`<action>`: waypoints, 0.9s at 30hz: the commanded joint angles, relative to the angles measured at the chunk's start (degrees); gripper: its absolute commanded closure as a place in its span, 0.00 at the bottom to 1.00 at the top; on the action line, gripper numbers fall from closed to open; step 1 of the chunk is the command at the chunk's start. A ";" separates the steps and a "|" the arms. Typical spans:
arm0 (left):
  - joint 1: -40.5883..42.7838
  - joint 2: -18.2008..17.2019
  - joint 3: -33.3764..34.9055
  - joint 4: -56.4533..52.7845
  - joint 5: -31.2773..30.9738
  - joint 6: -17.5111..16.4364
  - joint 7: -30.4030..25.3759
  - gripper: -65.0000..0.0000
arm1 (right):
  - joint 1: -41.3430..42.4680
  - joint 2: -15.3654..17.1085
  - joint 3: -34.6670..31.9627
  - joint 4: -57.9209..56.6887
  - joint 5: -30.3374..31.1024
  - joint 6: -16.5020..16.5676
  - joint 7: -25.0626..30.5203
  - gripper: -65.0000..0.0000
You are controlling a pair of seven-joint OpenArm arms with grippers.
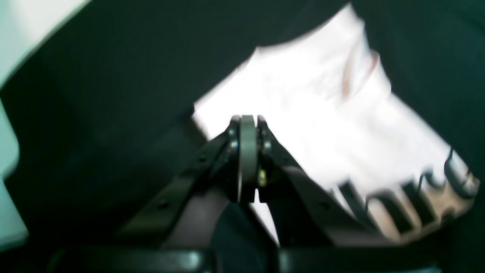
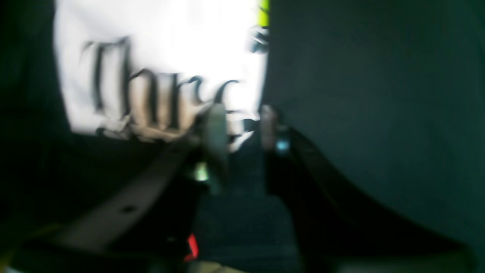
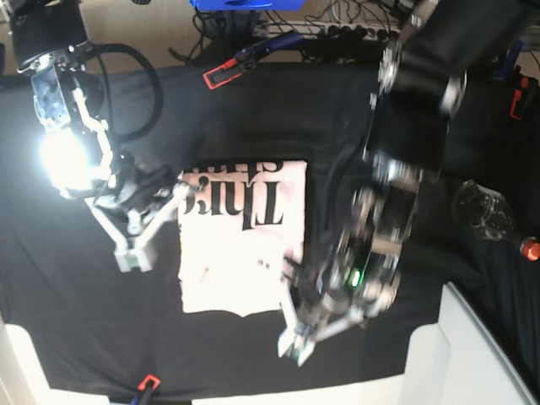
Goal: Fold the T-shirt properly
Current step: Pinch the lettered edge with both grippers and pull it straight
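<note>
This is a robotics lab bench. A black cloth (image 3: 253, 110) drapes the table (image 3: 472, 337), pinned at the edges by red clamps (image 3: 221, 76) at the upper middle and bottom left. Along the top of the frame, a tangle of cables and a power strip (image 3: 354, 32) run behind the table. A bright reflection (image 3: 66, 160) glares at the left, on the shiny arm.

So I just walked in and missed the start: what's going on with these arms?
A two-armed robot is folding a pale pink T-shirt on a black table cloth. The shirt lies as a folded rectangle, black lettering showing at one end. The left claw is shut beside a shirt corner; the right claw is open by the lettered edge. Neither clearly holds fabric.
</note>
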 commanded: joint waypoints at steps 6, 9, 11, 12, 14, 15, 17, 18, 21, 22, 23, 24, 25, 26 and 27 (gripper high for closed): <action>8.44 -1.00 0.21 4.47 -1.36 -0.48 -3.74 1.00 | 0.65 -1.14 -0.74 -2.20 0.48 5.80 1.16 0.94; 10.20 -1.00 0.30 4.47 -1.09 -0.48 -3.83 1.00 | 0.82 -1.84 -0.92 -3.78 0.48 9.58 2.31 0.95; 10.46 -1.00 0.30 4.47 -1.09 -0.48 -4.36 1.00 | 0.82 -2.28 -0.92 -4.93 0.39 11.34 3.89 0.95; 10.46 -1.00 0.30 4.38 -1.09 -0.48 -5.41 1.00 | 0.91 -2.37 -1.01 -5.63 0.39 12.13 4.24 0.95; 10.55 -0.82 0.30 3.15 -1.53 -0.48 -7.17 1.00 | 1.62 -2.54 -1.01 -6.77 0.39 13.89 4.68 0.95; 10.55 -0.56 0.30 1.66 -1.53 -0.48 -7.43 1.00 | 2.06 -2.63 -1.01 -7.30 0.39 14.50 4.59 0.95; 10.55 0.59 0.39 -1.86 -1.62 -0.48 -7.70 1.00 | 2.67 -3.33 -1.01 -8.27 0.30 15.03 4.59 0.95; 10.55 1.11 0.74 -3.44 -1.62 -0.48 -7.78 1.00 | 3.29 -3.33 -1.01 -8.88 0.30 15.12 4.59 0.94; 11.34 1.38 2.32 -7.40 -1.62 -0.48 -10.07 1.00 | 4.43 -3.42 -1.01 -12.22 0.30 16.61 4.68 0.94; 11.95 1.29 2.58 -8.10 -1.18 -0.48 -11.56 1.00 | 4.87 -3.51 -1.01 -13.37 0.30 17.67 4.68 0.94; 12.31 1.11 2.76 -8.89 -1.09 -0.48 -12.71 1.00 | 4.96 -3.60 -1.01 -14.60 0.30 18.28 4.77 0.94; 12.57 1.03 2.67 -9.86 -1.09 -0.48 -13.32 1.00 | 4.96 -3.60 -1.01 -15.83 0.30 18.55 5.03 0.94; 12.66 1.03 2.50 -10.91 -1.09 -0.48 -13.76 1.00 | 4.78 -3.42 -1.01 -16.97 0.30 18.55 6.26 0.94; 12.66 0.94 2.50 -11.97 -1.09 -0.48 -13.85 1.00 | 4.60 -3.25 -1.01 -18.03 0.30 18.63 7.76 0.94; 12.57 0.59 2.50 -12.93 -1.09 -0.48 -13.85 1.00 | 3.99 -3.07 -1.01 -19.17 0.30 18.63 9.16 0.94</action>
